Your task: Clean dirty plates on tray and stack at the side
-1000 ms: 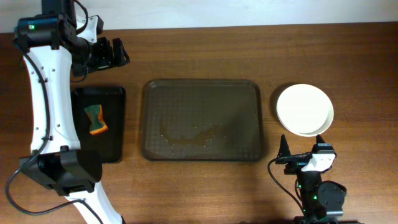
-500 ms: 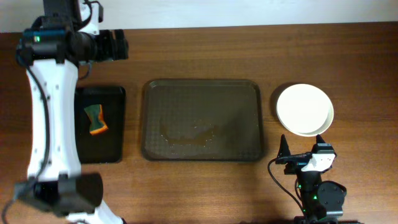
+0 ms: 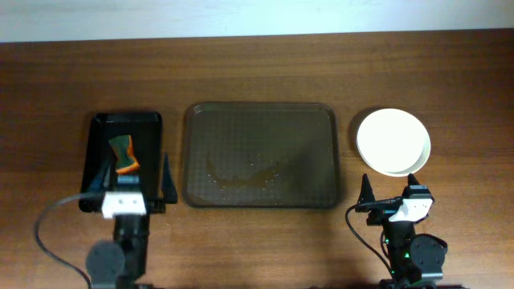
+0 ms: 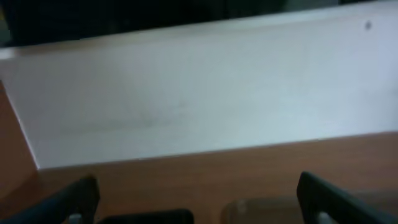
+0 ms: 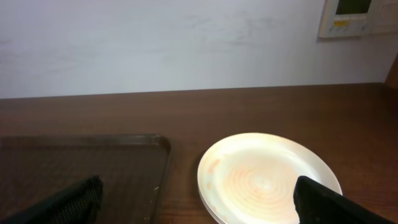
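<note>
The white plates [image 3: 393, 141] lie stacked on the table to the right of the dark brown tray [image 3: 261, 154]; the stack also shows in the right wrist view [image 5: 267, 177], with faint orange smears on the top plate. The tray holds no plates, only sauce residue, and its corner shows in the right wrist view [image 5: 124, 155]. My right gripper [image 3: 391, 193] rests open and empty at the front edge, just in front of the plates. My left gripper [image 3: 128, 178] is moving, open and empty, at the front left, over the near end of the narrow black tray.
A narrow black tray [image 3: 144, 128] left of the brown tray holds an orange and green sponge [image 3: 123, 154]. A white wall runs behind the table's far edge in both wrist views.
My left arm has swung back from the far left of the table toward the front left, still raised. The right arm, plates and tray have not moved.
</note>
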